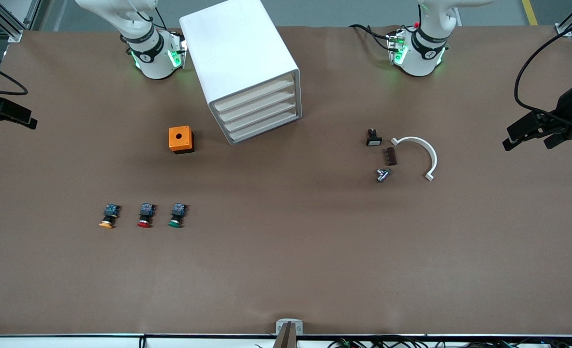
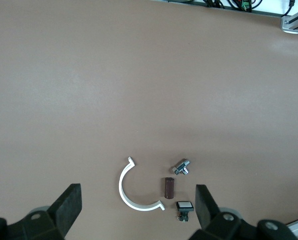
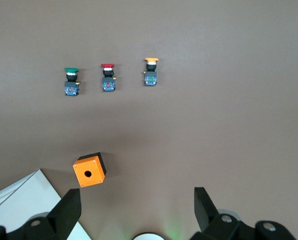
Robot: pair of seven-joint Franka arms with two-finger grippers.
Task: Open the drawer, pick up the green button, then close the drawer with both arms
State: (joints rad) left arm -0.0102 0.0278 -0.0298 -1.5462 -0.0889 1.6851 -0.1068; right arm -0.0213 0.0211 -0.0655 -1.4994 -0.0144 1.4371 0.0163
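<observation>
Button [image 1: 177,215] on table, well apart from both released hands, drawer [image 1: 261,116] shut.

White cabinet [image 1: 240,58], cream drawer [image 1: 261,114] fronts; green-capped button [image 1: 176,215]; orange box [image 1: 181,139]; brown table [image 1: 286,251].

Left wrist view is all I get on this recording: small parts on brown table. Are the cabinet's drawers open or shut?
Observer: All four drawers of the cabinet are shut.
Operator: Where is the green button?
Observer: The green button lies out on the table, in a row with a red-capped button and an orange-capped button, nearer the front camera than the orange box.
Operator: My left gripper hangs open high over the table. And the right?
Observer: The right gripper is open and empty, over the table toward the right arm's end, beside the orange box.
</observation>
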